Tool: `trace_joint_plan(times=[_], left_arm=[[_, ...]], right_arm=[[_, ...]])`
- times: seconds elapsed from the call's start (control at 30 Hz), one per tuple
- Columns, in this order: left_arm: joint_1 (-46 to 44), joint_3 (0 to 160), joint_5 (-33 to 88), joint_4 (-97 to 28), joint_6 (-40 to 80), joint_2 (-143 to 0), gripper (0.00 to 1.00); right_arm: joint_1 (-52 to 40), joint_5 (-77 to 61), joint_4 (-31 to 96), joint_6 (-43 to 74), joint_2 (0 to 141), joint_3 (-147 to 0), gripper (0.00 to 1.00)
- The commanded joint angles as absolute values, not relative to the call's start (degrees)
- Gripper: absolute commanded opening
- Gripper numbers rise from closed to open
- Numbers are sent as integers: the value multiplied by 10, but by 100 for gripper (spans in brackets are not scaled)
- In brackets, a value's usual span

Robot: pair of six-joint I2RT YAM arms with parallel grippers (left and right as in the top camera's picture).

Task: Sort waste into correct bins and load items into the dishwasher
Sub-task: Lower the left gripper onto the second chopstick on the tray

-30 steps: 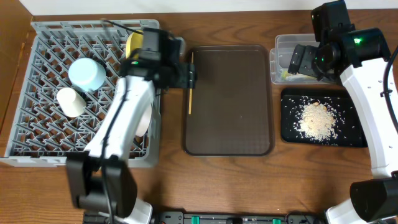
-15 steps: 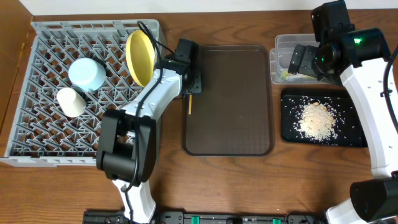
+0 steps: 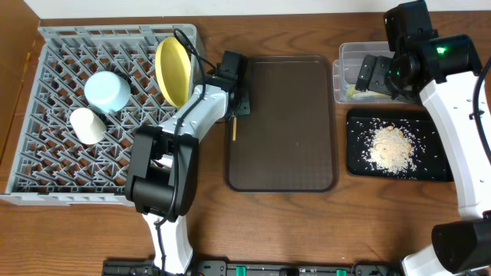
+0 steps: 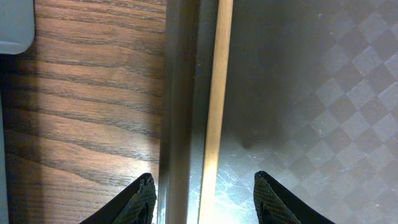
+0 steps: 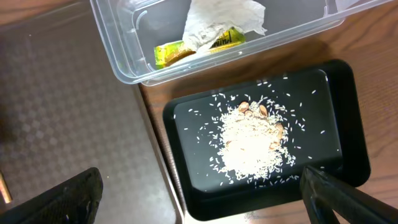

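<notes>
The left claw hangs low over the left edge of the dark brown serving tray, near the middle of the overhead frame. Its jaws are partly parted, and a wooden chopstick lies between them along the tray's inner rim, touched by neither. It may be one stick or a pair lying close together, which the view does not settle. In the left of the frame the grey dish rack holds the yellow plate on edge at its upper right, with the light blue bowl and the cream cup further left. The right claw is spread wide and holds nothing, in the upper right above the clear tub, where the green wrapper and white paper lie. Just below the tub on the table, the black tray carries the rice scraps.
</notes>
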State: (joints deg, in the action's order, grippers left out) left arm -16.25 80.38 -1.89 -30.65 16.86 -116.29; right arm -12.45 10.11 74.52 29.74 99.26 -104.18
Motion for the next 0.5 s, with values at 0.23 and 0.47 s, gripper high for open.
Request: trace_joint_plan(times=[0.23,0.47], left_arm=[[-212,805,-113,-323,181,-1163,52],[-236,805,-128,-309,188,-1165,53]], right_arm=[[-124,107,746,302,987,-1044,99],[-124,107,746,302,987,-1044,99]])
